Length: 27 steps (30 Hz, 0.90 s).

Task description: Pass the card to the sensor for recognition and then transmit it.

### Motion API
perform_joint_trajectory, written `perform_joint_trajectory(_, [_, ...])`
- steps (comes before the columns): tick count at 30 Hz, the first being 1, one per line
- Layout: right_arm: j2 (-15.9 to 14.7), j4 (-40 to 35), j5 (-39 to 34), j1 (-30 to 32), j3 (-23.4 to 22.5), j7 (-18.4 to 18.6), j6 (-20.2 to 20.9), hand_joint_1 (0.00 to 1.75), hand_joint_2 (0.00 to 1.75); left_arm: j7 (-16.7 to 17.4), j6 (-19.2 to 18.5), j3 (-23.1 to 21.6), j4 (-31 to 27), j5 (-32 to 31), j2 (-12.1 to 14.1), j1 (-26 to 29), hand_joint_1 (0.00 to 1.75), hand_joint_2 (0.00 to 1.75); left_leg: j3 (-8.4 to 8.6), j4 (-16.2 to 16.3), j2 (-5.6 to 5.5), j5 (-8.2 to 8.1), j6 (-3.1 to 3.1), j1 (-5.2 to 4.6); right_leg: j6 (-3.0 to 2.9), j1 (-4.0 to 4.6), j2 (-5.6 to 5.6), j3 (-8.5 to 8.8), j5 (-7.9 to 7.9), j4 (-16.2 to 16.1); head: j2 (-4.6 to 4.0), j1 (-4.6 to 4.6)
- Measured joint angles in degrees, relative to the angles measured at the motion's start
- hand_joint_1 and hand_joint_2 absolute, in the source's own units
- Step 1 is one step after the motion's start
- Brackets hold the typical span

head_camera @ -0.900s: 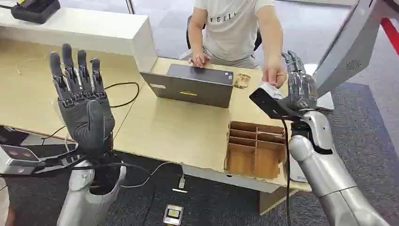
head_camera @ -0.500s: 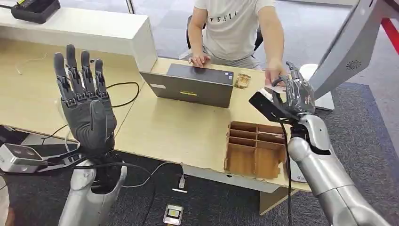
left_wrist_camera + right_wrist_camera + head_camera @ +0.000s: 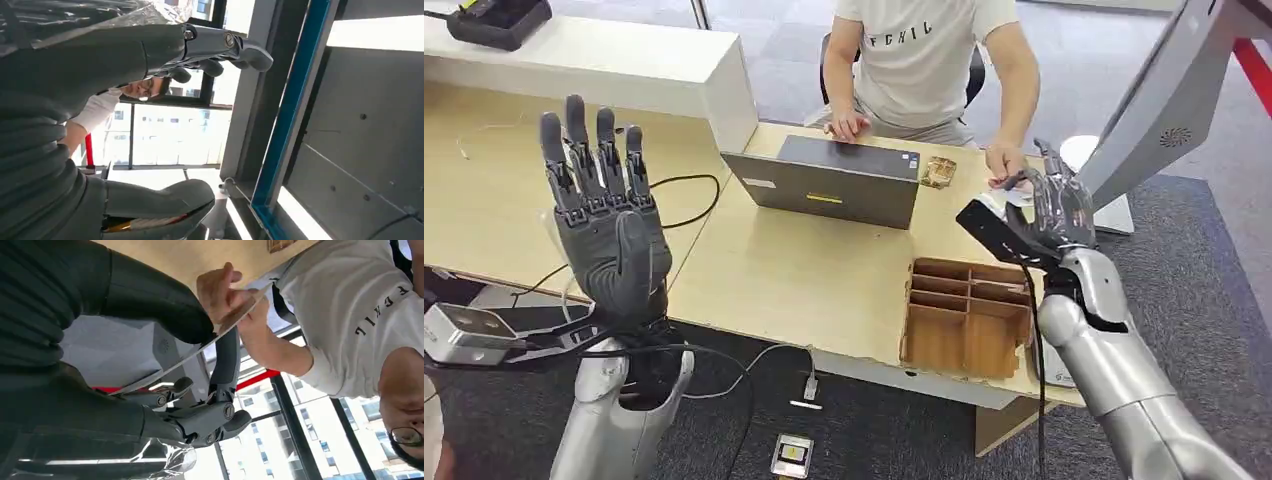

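We see a long tan desk [image 3: 804,280], and seated behind it at twelve o'clock a person [image 3: 919,60] in a white shirt with dark lettering we cannot read clearly. At eleven o'clock stands a white counter [image 3: 624,70]. A grey laptop [image 3: 834,180] sits mid-desk, one of the person's hands on it. At five o'clock from the laptop a wooden divided tray [image 3: 969,318] rests at the desk's near edge. Our left hand [image 3: 604,215] is raised at nine o'clock, fingers wide and straight, holding nothing. Our right hand [image 3: 1054,200] at three o'clock pinches the thin card [image 3: 200,352] between thumb and fingers; the person's hand [image 3: 1006,160] touches the card's far end.
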Motion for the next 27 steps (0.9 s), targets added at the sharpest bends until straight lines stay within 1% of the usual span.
perform_joint_trajectory(4, [-0.3,-0.1,-0.2,0.5,0.0,-0.4,-0.6,1.75,1.75,0.0,0.0,0.0,0.0,-0.1,0.0,0.0,0.05,1.75,0.0,0.0,0.0,0.0,0.0,0.0,0.0,0.0,0.0,0.0,0.0,0.0,0.0,0.0])
perform_joint_trajectory(8, [-1.3,-2.0,-0.9,1.8,-0.7,-0.5,-2.1,1.75,1.75,0.0,0.1,0.2,0.0,-0.5,0.0,0.3,0.07,1.75,0.0,0.0,0.0,0.0,0.0,0.0,0.0,0.0,0.0,0.0,0.0,0.0,0.0,0.02])
perform_joint_trajectory(13, [-4.4,-8.6,-1.3,6.2,-3.0,0.9,-4.0,1.75,1.75,0.0,0.8,0.7,0.0,-0.7,0.0,1.3,0.07,1.75,-0.01,0.0,-0.01,-0.02,0.02,-0.01,0.0,-0.01,-0.01,0.01,0.0,0.0,0.0,0.02])
perform_joint_trajectory(18, [-7.2,-14.3,-1.1,10.0,-5.4,1.9,-4.2,1.75,1.75,-0.1,1.0,1.2,0.0,-0.7,0.0,1.9,0.07,1.75,0.01,0.0,0.02,-0.03,0.03,-0.02,0.0,-0.02,0.0,0.0,0.0,0.0,0.0,0.0])
perform_joint_trajectory(20, [-8.4,-16.7,-0.7,11.5,-6.4,2.9,-4.8,1.75,1.75,-0.1,1.4,1.3,0.0,-0.7,0.0,2.0,0.07,1.75,0.04,0.0,0.01,-0.02,0.03,-0.02,0.0,-0.01,0.0,0.01,0.0,0.0,0.0,0.0])
perform_joint_trajectory(22, [-9.7,-20.2,0.0,14.4,-7.8,4.9,-5.5,1.75,1.75,-0.1,2.3,1.4,-0.1,-0.4,0.0,2.2,0.07,1.75,0.05,0.0,-0.05,-0.02,0.03,0.0,0.01,0.0,-0.08,0.06,-0.02,0.0,0.0,0.02])
perform_joint_trajectory(24, [-11.3,-23.0,0.4,17.7,-9.3,6.1,-5.9,1.75,1.75,-0.1,3.3,1.5,-0.3,-0.2,0.2,2.5,0.07,1.75,0.01,0.0,-0.06,-0.02,0.03,0.0,0.02,0.0,-0.11,0.07,-0.02,0.0,0.0,0.02])
perform_joint_trajectory(27, [-13.7,-27.6,1.6,22.9,-12.2,8.0,-7.1,1.75,1.75,-0.1,5.7,1.6,-0.9,-0.1,0.8,2.9,0.09,1.75,0.04,0.0,0.0,-0.06,0.04,-0.01,0.02,0.0,-0.02,0.06,-0.02,0.0,0.0,0.0])
